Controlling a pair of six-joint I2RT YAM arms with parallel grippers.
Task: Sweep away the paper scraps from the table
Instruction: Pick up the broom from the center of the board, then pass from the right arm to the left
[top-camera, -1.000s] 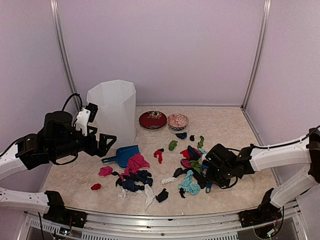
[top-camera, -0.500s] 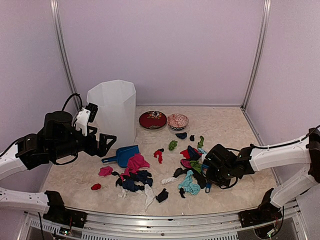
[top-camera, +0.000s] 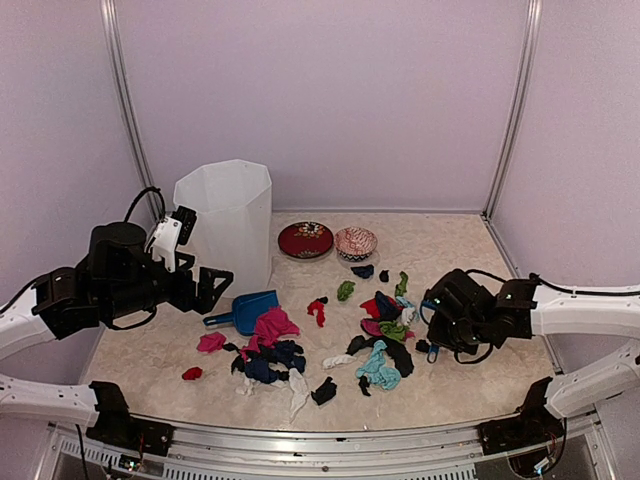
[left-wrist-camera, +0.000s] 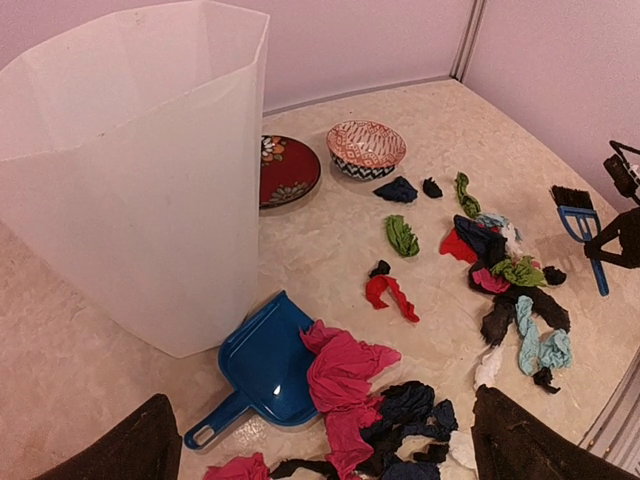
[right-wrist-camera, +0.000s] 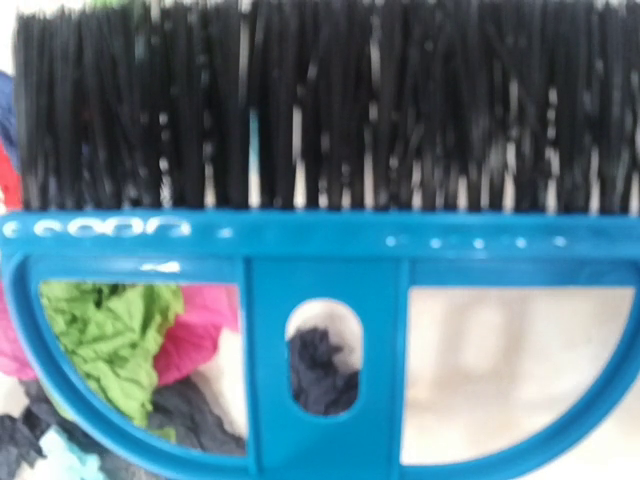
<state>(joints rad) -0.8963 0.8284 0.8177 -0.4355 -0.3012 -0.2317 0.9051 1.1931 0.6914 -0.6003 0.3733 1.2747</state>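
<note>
Logging the top view first. We note a large beige table (top-camera: 470, 255), mottled like marble, with a metal frame at its near edge. The crumpled paper scraps (top-camera: 272, 325) lie on it in two loose heaps between the arms. Pink, navy, white and black wads are left of centre; red, green, teal and black wads are right of centre, with a few strays apart.

A tall white translucent faceted bin (top-camera: 225, 215) stands at the back left. The blue plastic dustpan (top-camera: 250, 310) lies flat near its foot. A glossy red round plate (top-camera: 305, 240) and a pink-patterned round bowl (top-camera: 356, 243) sit side by side at the back.

The left gripper (top-camera: 215, 289) hangs above the table at the left, jaws spread wide and holding nothing. The right gripper (top-camera: 433, 335) sits at the right edge of the right heap, clamped narrow on the blue plastic hand brush (top-camera: 432, 351). Only a short blue piece of it shows here.

Left wrist view: the two dark fingers (left-wrist-camera: 130, 450) frame the bottom corners, far apart. The dustpan scoop is smooth and shiny, its handle ends in a loop, and a pink wad overlaps its edge. The brush is at far right, its thin handle running to the right gripper.

Right wrist view: the brush head fills the blurred frame, with stiff black bristles above a half-round blue frame with cut-outs. Through these we see a wrinkled green wad (right-wrist-camera: 110, 320) beside pink and navy ones.
</note>
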